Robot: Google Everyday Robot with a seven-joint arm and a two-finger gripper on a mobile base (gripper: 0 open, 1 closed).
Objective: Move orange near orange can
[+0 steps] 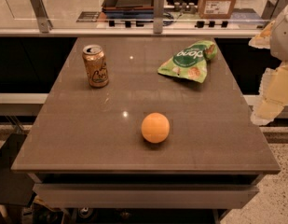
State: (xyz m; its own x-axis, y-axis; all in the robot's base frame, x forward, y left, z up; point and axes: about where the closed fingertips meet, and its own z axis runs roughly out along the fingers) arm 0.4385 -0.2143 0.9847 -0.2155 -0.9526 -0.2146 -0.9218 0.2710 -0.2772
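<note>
orange: table front centre | orange can: upright, rear left, well apart | gripper: right edge, beside table, open

High view over table, pincer right

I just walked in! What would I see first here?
The bright orange near the front middle of the table pops out first. Next come the orange can standing upright at the back left and a green snack bag at the back right. The robot's claw hangs past the right edge.
</note>
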